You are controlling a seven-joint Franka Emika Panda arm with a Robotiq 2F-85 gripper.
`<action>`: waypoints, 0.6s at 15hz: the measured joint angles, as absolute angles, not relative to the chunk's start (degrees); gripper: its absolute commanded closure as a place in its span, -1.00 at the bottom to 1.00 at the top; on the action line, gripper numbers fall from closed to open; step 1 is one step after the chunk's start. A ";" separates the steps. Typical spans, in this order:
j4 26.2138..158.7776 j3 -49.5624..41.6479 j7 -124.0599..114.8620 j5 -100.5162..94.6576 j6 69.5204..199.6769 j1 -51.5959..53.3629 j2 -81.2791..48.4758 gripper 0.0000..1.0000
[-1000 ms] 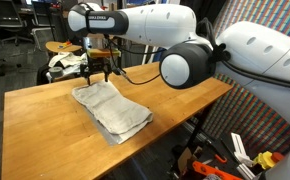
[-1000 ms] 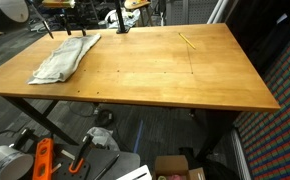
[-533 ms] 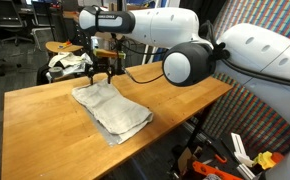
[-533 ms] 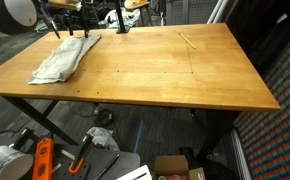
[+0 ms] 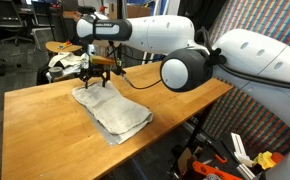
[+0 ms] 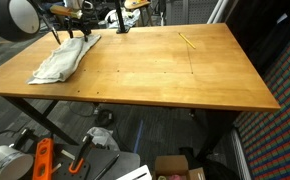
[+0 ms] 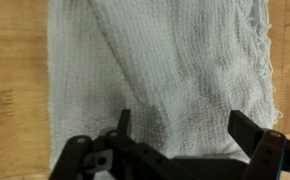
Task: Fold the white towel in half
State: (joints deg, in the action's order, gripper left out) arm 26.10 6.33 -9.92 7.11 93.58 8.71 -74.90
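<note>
Directly beneath the gripper, spread wide and empty, white towel on table.

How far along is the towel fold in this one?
Done: nothing that shows; the towel lies stretched out along the table. In hand: the gripper hangs open over one end of the towel, holding nothing. Left: pinch that end, carry it over to the opposite end, and let go.
</note>
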 measured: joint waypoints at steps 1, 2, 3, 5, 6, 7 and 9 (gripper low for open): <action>26.09 6.33 -9.84 7.10 95.02 8.98 -75.45 -1.00; 26.07 6.31 -9.74 7.02 96.15 9.18 -75.82 -1.00; 26.07 6.24 -9.50 6.91 97.34 9.34 -76.10 -1.00; 26.07 5.84 -8.44 6.26 99.21 9.57 -76.51 -1.00; 26.07 5.60 -7.74 5.67 99.84 9.62 -76.63 -1.00; 26.07 5.32 -7.08 5.06 100.22 9.64 -76.71 -1.00; 26.07 4.76 -5.91 4.04 100.51 9.65 -76.78 -1.00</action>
